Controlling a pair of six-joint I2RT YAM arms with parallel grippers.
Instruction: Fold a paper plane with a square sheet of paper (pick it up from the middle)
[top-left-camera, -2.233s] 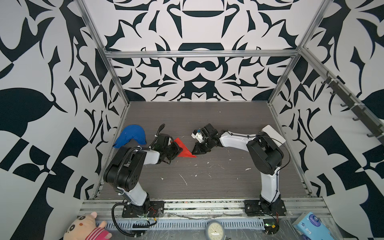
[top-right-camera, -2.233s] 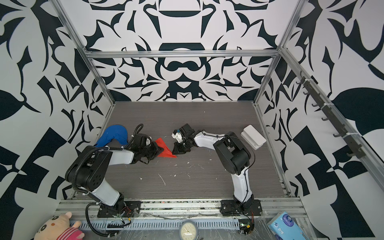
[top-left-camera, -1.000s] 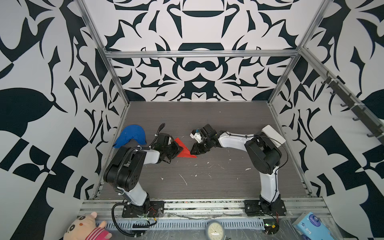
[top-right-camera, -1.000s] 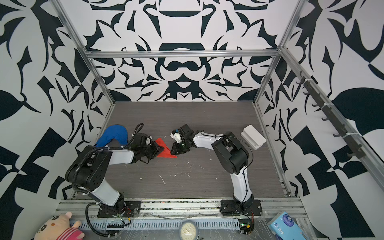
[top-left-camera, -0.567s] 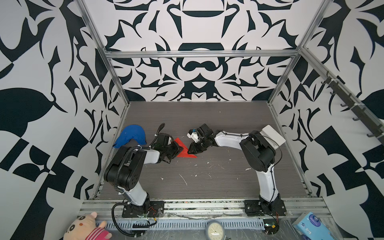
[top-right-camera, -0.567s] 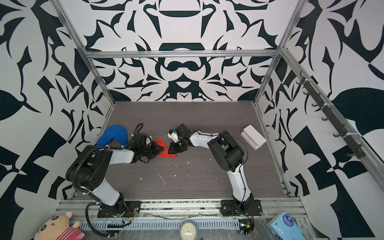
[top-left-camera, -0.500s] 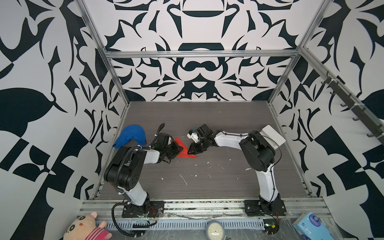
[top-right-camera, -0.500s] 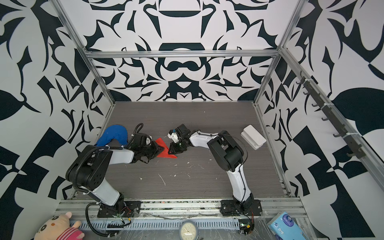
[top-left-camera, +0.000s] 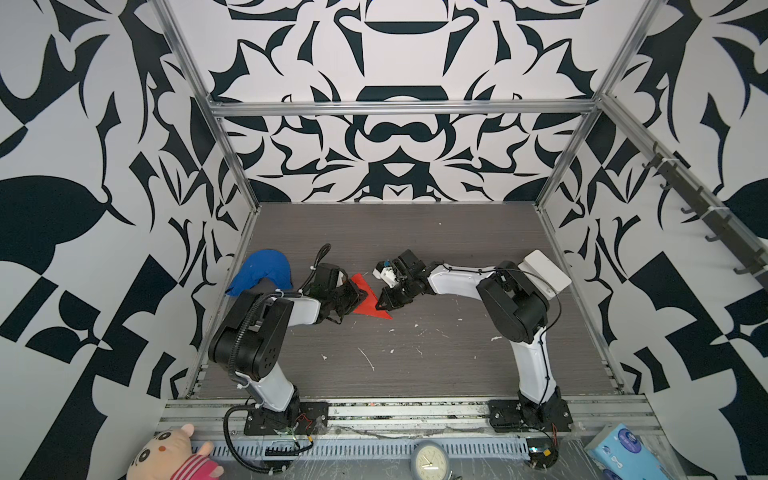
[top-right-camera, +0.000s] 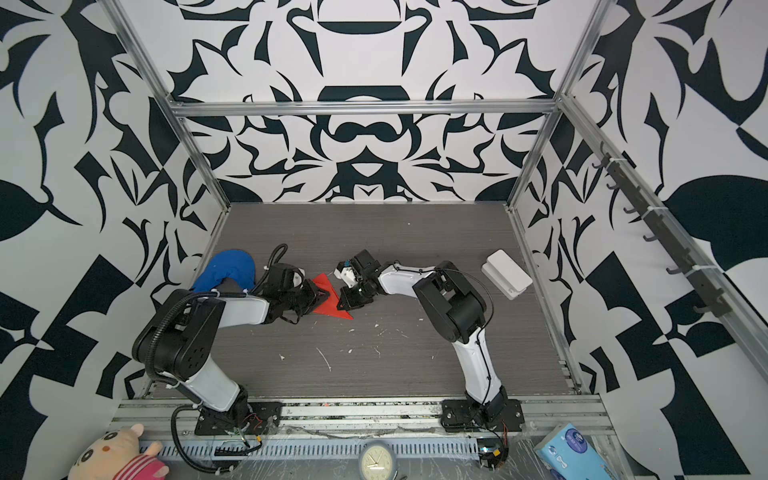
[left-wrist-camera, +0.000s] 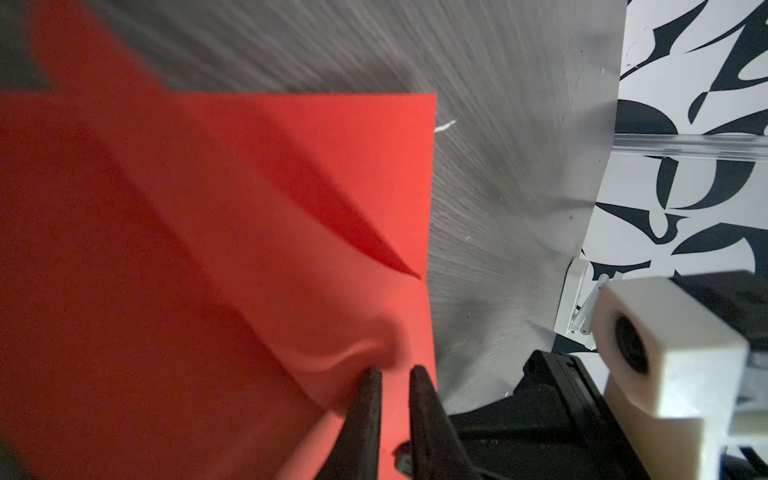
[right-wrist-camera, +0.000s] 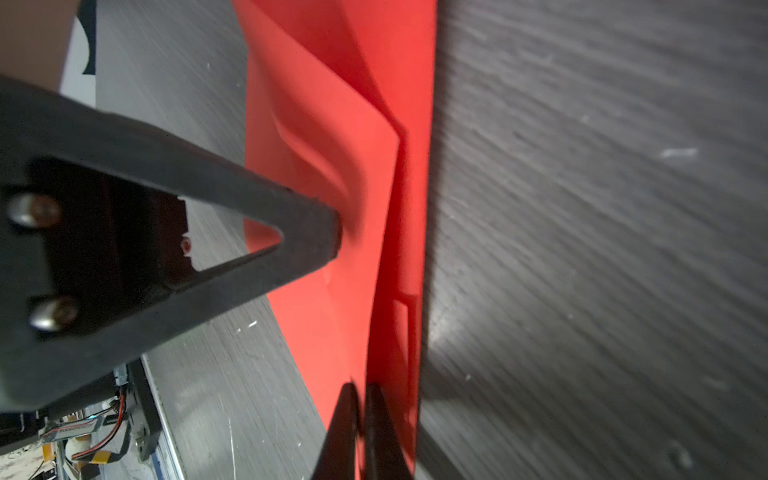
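On the grey worktop (top-left-camera: 415, 353), left of centre, lies a folded red paper (top-left-camera: 368, 311). The left pincer (left-wrist-camera: 392, 374) is slightly open beside a raised wrinkle in it. The right pincer (right-wrist-camera: 361, 390) is pressed together on its layered edge.

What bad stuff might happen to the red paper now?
1. The red paper is pinched by the right gripper only; pulling might tear it.
2. It bulges beside the left gripper, so a stray wrinkle may get pressed in.
3. One folded layer gapes open, so that fold might slip.
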